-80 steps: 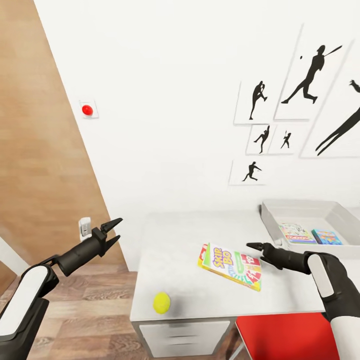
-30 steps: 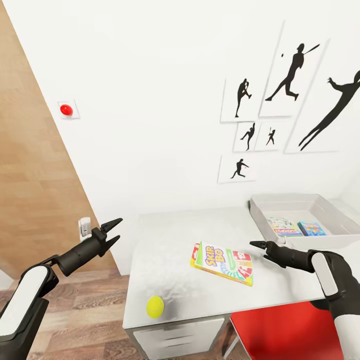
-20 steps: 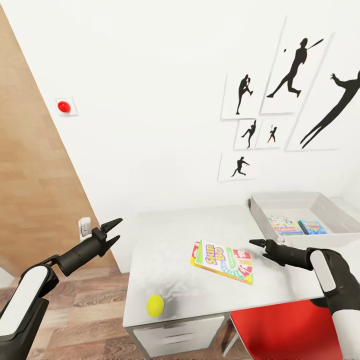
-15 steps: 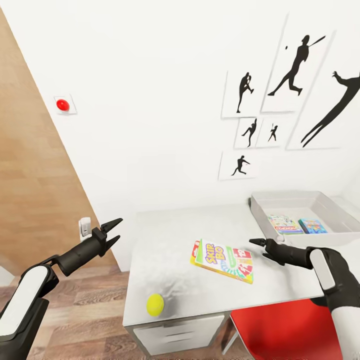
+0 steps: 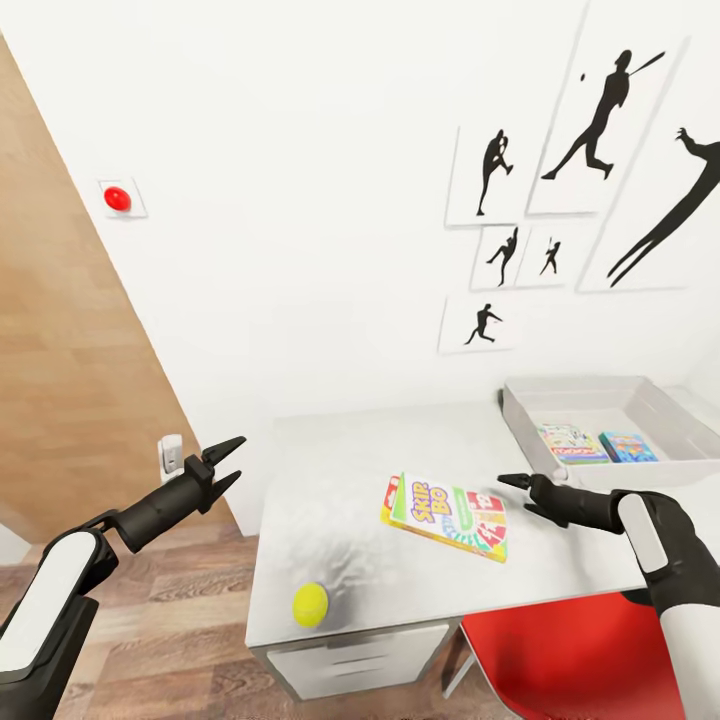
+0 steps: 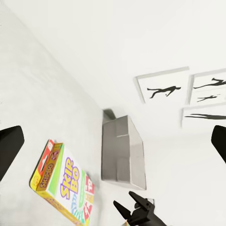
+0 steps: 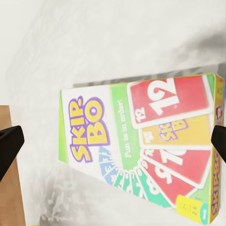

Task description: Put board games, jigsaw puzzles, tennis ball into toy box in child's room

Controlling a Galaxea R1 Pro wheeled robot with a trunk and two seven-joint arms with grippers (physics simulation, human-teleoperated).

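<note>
A yellow-green-red Skip-Bo board game lies flat in the middle of the pale table. The tennis ball rests near the table's front left corner. At the back right stands the grey toy box, holding a Monopoly game and a blue game. My right gripper hovers open just right of the Skip-Bo box, nothing between its fingers. My left gripper is open over the floor, left of the table, facing the Skip-Bo box and toy box. The jigsaw puzzles and the bed are out of view.
A red chair seat sits under the table's front right edge. White drawers are below the ball's corner. A wooden panel, a wall socket and a red wall button are at the left. Silhouette pictures hang above the table.
The whole view has shifted as the camera moved. Both arms hold the same pose, and the things on the table lie as before.
</note>
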